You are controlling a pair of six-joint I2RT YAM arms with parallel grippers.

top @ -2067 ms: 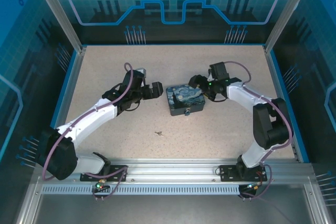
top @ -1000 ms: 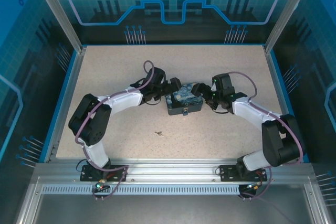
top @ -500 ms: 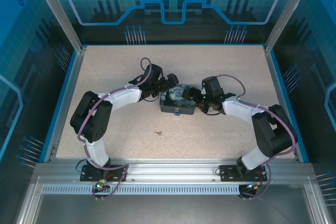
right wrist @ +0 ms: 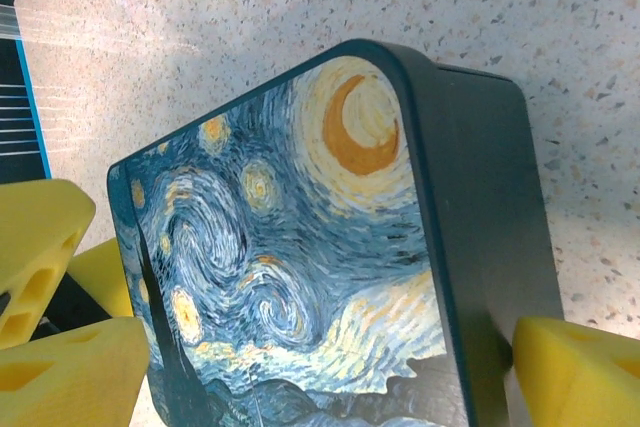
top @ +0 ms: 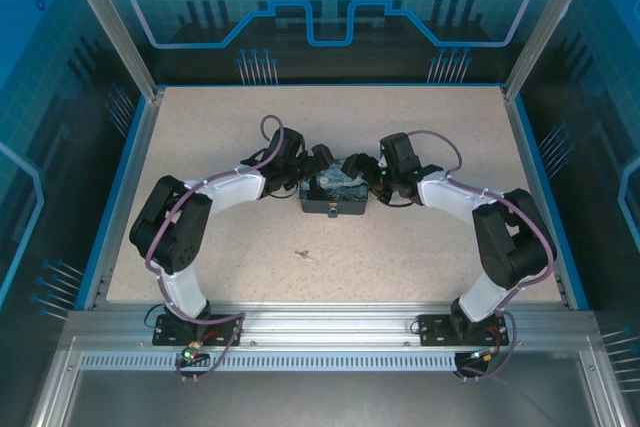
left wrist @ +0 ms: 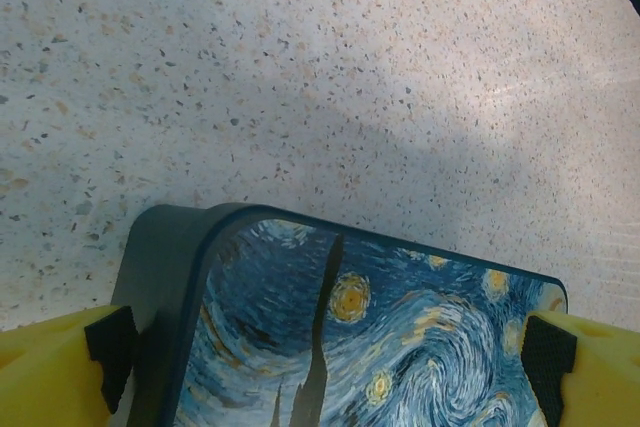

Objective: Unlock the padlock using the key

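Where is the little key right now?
In the top view, the key lies by itself on the speckled table, in front of the swirl-painted box, a little to its left and nearer the arm bases.

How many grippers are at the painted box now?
2. The left gripper reaches over the box from its left, the right gripper from its right, each with jaws around it.
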